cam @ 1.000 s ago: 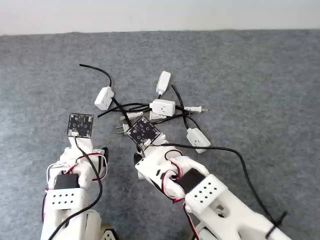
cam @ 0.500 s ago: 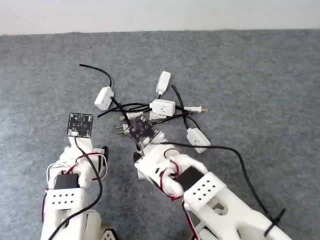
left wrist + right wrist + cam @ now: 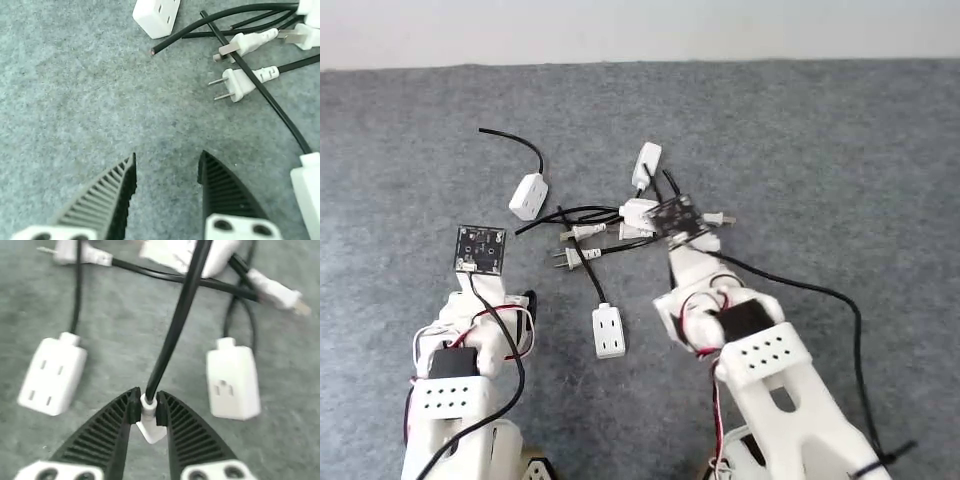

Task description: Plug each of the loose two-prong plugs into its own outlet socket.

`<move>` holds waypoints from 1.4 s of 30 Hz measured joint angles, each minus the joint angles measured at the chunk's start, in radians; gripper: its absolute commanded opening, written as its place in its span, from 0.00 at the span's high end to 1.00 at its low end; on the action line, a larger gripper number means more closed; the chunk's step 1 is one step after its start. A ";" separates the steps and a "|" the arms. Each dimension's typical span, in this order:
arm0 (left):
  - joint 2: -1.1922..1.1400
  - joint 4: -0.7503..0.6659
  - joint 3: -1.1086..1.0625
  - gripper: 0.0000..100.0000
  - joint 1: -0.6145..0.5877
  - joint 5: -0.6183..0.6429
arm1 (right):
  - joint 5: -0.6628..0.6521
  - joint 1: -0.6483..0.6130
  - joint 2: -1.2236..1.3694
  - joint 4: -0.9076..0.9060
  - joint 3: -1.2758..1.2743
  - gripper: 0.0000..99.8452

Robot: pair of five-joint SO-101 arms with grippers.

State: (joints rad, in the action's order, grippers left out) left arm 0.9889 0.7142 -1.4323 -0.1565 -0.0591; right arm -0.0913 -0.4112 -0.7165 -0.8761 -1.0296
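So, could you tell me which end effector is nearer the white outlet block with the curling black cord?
Left. The left end effector sits open near the white outlet block; the right end effector is at the near edge of the cable tangle, clamping a white-tipped black cable.

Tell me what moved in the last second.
The right arm swung right and away from its base, over the cord tangle, uncovering an outlet block that it had hidden. The right gripper has its fingers shut on a white cord end. The left gripper, open, the far-left outlet and the two loose plugs stayed put.
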 measured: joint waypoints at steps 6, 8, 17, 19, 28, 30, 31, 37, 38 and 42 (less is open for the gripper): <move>0.000 0.000 0.000 0.81 0.000 0.000 | -0.003 0.071 0.000 0.000 -0.025 0.99; 0.000 0.000 0.000 0.81 0.000 0.000 | -0.003 0.100 0.000 -0.008 -0.040 0.99; 0.000 0.000 0.000 0.81 0.000 -0.002 | -0.071 0.141 0.060 -0.081 -0.064 0.99; 0.000 0.000 0.000 0.81 0.000 -0.002 | -0.074 0.140 0.114 -0.094 -0.041 0.99; 0.000 0.000 0.000 0.81 0.000 -0.002 | -0.074 0.140 0.430 -0.173 0.133 0.81; 0.000 0.000 0.000 0.81 0.000 -0.002 | -0.074 0.143 0.440 -0.176 0.147 0.81; 0.000 0.000 0.000 0.81 0.000 -0.002 | -0.074 0.143 0.440 -0.178 0.153 0.81; 0.000 0.000 0.000 0.81 0.000 -0.002 | -0.069 0.190 0.417 -0.178 0.215 0.90; 0.000 0.000 0.000 0.81 0.000 -0.002 | -0.057 0.201 0.397 -0.180 0.219 0.92; 0.000 0.000 0.000 0.81 0.000 -0.002 | -0.029 0.203 0.288 -0.206 0.212 0.99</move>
State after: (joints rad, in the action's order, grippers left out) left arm 0.9889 0.7142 -1.4323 -0.1565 -0.0606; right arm -0.1204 -0.2087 -0.4281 -1.0817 -0.8178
